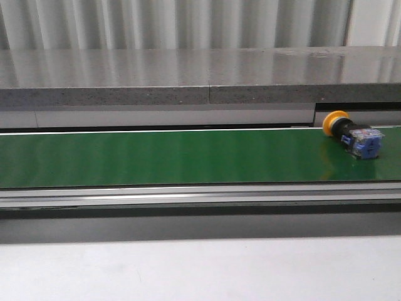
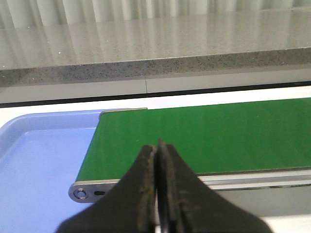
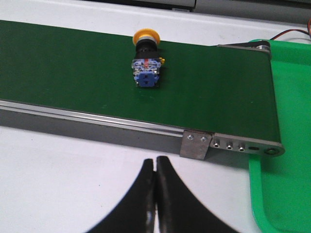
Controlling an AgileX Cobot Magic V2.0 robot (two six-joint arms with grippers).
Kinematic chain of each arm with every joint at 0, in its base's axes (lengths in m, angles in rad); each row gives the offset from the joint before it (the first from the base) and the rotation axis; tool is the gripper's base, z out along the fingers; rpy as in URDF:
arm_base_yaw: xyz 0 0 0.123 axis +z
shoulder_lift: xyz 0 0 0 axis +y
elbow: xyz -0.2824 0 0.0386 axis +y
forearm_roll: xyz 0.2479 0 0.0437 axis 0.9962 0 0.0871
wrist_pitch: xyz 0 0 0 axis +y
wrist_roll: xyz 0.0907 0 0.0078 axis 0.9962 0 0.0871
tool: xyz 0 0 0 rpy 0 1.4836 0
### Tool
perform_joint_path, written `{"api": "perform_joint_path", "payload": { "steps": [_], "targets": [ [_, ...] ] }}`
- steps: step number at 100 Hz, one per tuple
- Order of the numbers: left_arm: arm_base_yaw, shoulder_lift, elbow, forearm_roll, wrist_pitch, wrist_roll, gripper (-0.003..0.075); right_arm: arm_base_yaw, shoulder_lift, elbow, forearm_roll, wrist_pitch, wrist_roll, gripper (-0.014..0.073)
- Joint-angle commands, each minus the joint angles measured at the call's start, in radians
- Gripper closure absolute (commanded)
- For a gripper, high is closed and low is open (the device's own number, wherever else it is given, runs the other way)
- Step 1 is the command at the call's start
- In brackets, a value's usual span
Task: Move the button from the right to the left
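Right gripper (image 3: 155, 167) closed, empty, short of belt (image 3: 73, 68); left gripper (image 2: 157, 155) likewise closed, empty. Button (image 3: 146, 63) lies on its side: may roll if nudged.

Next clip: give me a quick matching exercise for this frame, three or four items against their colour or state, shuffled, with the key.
Items:
1. button
2. belt
3. left claw
4. tray by the belt's left end

Descriptions:
A. green, flat
B. shut, holding nothing
C. blue
D. lying on its side, yellow cap

Pairs: 1-D, 2-A, 3-B, 4-C
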Motion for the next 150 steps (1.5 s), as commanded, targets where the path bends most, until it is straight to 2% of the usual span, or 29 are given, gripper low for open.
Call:
{"api": "perform_joint_path", "payload": {
  "steps": [1, 70, 77, 85, 94, 118, 123, 127, 130, 142, 150],
  "targets": [
    [-0.006, -0.035, 0.026, -0.001, -0.087, -0.01, 0.074, 0.0, -0.028, -0.02, 0.003, -0.084, -0.013, 0.066],
    [-0.006, -0.035, 0.005, -0.001, -0.222, -0.01, 0.074, 0.0, -0.038, -0.02, 0.003, -0.08, -0.012, 0.066],
    [-0.006, -0.03, -0.048, -0.001, -0.174, -0.01, 0.074, 0.0, -0.038, -0.02, 0.003, -0.08, -0.012, 0.066],
    [-0.006, 0.003, -0.14, 0.002, -0.036, -0.01, 0.074, 0.0, -0.038, -0.02, 0.003, -0.08, -0.012, 0.066],
    [-0.006, 0.063, -0.227, 0.002, 0.06, -0.01, 0.074, 0.0, -0.038, -0.02, 0.003, -0.08, -0.012, 0.066],
    [-0.006, 0.251, -0.381, -0.002, 0.199, -0.01, 0.0731, 0.0, -0.038, -0.02, 0.003, -0.08, -0.012, 0.066],
    [-0.006, 0.286, -0.399, -0.01, 0.213, -0.01, 0.0689, 0.0, -0.038, -0.02, 0.003, -0.08, -0.012, 0.066],
    [-0.006, 0.312, -0.408, -0.018, 0.213, -0.01, 0.0622, 0.0, -0.038, -0.02, 0.003, -0.08, -0.012, 0.066],
    [-0.006, 0.327, -0.413, -0.023, 0.21, -0.01, 0.0561, 0.0, -0.038, -0.02, 0.003, -0.08, -0.012, 0.066],
    [-0.006, 0.363, -0.421, -0.023, 0.184, -0.01, 0.0224, 0.0, -0.038, -0.02, 0.003, -0.08, -0.012, 0.066],
    [-0.006, 0.366, -0.421, -0.023, 0.153, -0.01, 0.0118, 0.0, -0.038, -0.02, 0.003, -0.08, -0.012, 0.066]
  ]
}}
